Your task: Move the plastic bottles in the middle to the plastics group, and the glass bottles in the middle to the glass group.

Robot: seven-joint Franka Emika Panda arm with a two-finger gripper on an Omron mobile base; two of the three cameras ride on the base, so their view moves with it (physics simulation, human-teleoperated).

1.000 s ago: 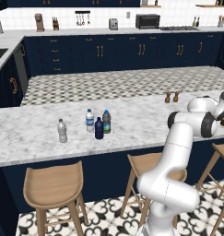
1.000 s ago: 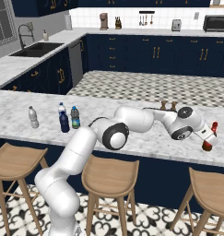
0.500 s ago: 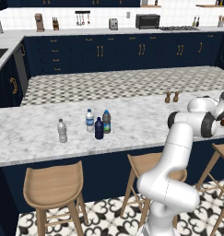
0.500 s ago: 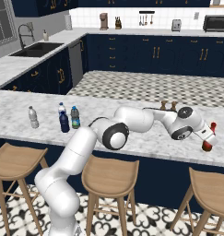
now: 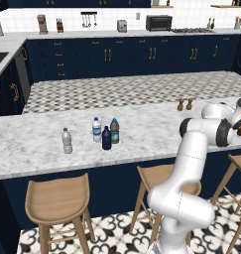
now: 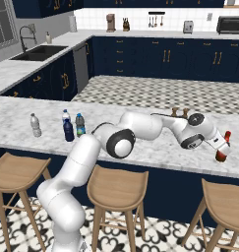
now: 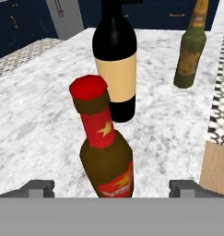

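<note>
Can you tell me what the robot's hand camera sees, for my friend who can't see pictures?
A brown bottle with a red cap and a red star label stands upright on a marble counter, right between the open gripper's two fingertips. Behind it stand a dark wine bottle with a tan label and, farther right, an olive-green bottle.

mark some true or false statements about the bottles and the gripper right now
1. The gripper is open, its fingertips either side of the amber bottle with the red cap. True.
2. The amber bottle lies on its side. False: it stands upright on the marble counter.
3. A dark wine bottle with a cream label stands behind it. True.
4. The navy bottle stands at the counter's far right end. False: it stands beside the blue-labelled water bottle, left of the arm.
5. The unlabelled clear bottle stands apart, left of that cluster. True.
</note>
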